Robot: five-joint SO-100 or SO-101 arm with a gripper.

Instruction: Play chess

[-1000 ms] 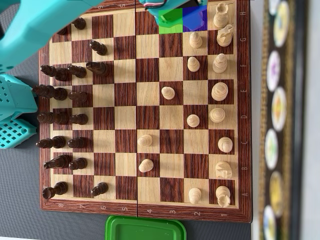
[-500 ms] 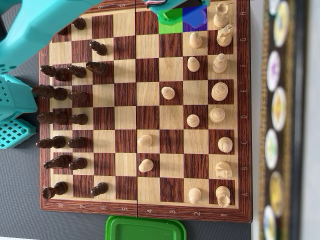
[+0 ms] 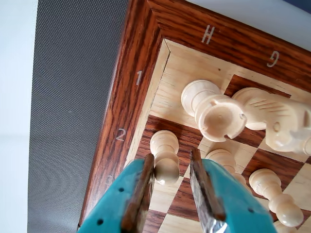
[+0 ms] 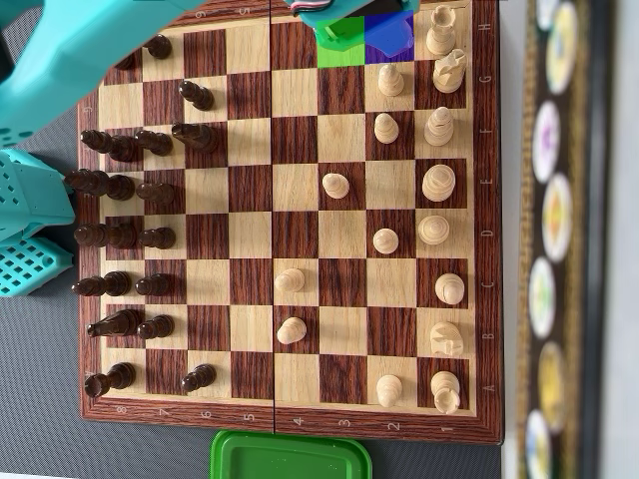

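Mid-game, judging by the overhead view: several pale wooden pawns already advanced off their row on the wood-grained chessboard with its dark reddish border (image 4: 486,239), e.g. one on the E file (image 4: 336,186), another near the C file (image 4: 290,280) and one near B (image 4: 292,330); on the dark side, a few black turned pawns pushed forward too, such as one at (image 4: 197,95) and one at (image 4: 198,377). No captured pieces plainly visible off the board. Many moves left, as a judgement.

In the wrist view, teal plastic two-finger gripper with rusty brown pads (image 3: 172,172) hanging low over the H-file corner, jaws parted with a clear gap. Left pad (image 3: 146,187) touching or just beside the round head of the pale wooden pawn on H2 (image 3: 165,158); right pad apart from it, so nothing clamped yet. Hard to tell whether that pawn sits between the jaws or just in front of them. Behind, pale crenellated rook (image 3: 214,109) near the H1 corner, carved pale knight (image 3: 274,119) beside it, two more pale pawns to the right, one at (image 3: 274,196).

In the overhead view, a green and a blue marked square at the top edge (image 4: 364,35) on the H file, with the teal arm at the top left
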